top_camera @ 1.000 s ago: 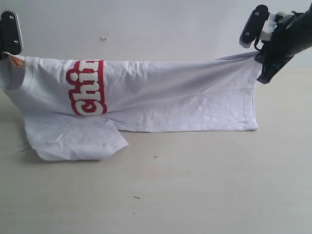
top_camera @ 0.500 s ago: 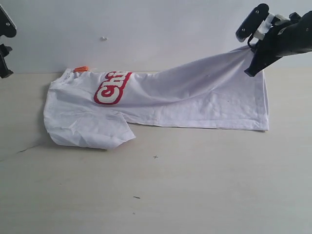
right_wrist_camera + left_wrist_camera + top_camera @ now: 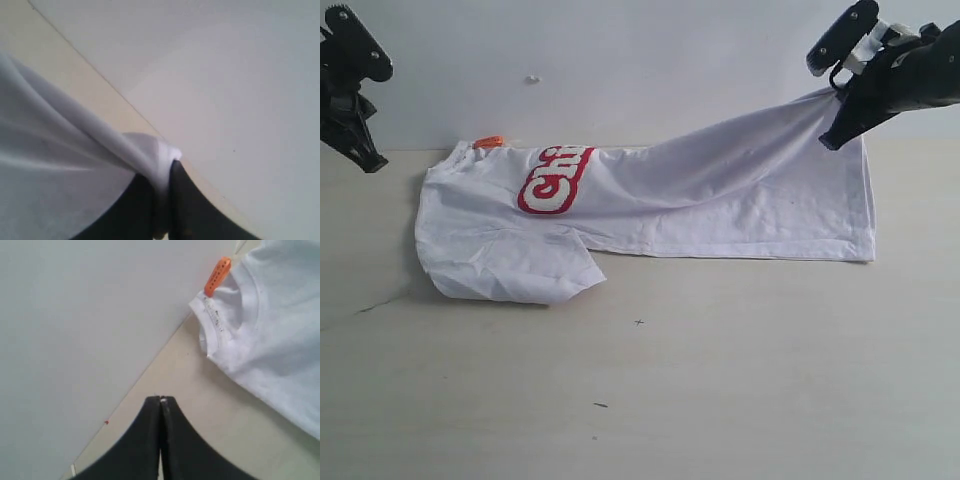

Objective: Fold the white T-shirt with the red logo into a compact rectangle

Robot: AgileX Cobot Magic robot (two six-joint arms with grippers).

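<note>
two grippers: we see the left gripper [image 3: 367, 158] pressed together on nothing, hanging clear of the cloth at the left end of the table [image 3: 720, 400]. the right gripper [image 3: 834, 135] pinches a bunched corner at the hem end of the white t-shirt [image 3: 720, 215] and holds it in the air.
shirt position: it lies along the back of the table near the wall [image 3: 620, 60]. the collar [image 3: 220, 325] and orange neck tag [image 3: 487, 142] rest flat at the left, and the hem end rises to the right.
red logo [image 3: 555, 180]: only its first letters show, near the collar end.
sleeve [image 3: 520, 270]: it spreads loose toward the front, beyond the body's lower edge.
risk, dragging: the raised cloth looks taut, so we judge that any further pull to the right would slide the free collar end and skew the fold.
risk, slipping: only a small wad sits between the right jaws, and a jerk could free it.
risk, bulging: if the body is folded over the untucked sleeve, we expect a lumpy, uneven rectangle.
</note>
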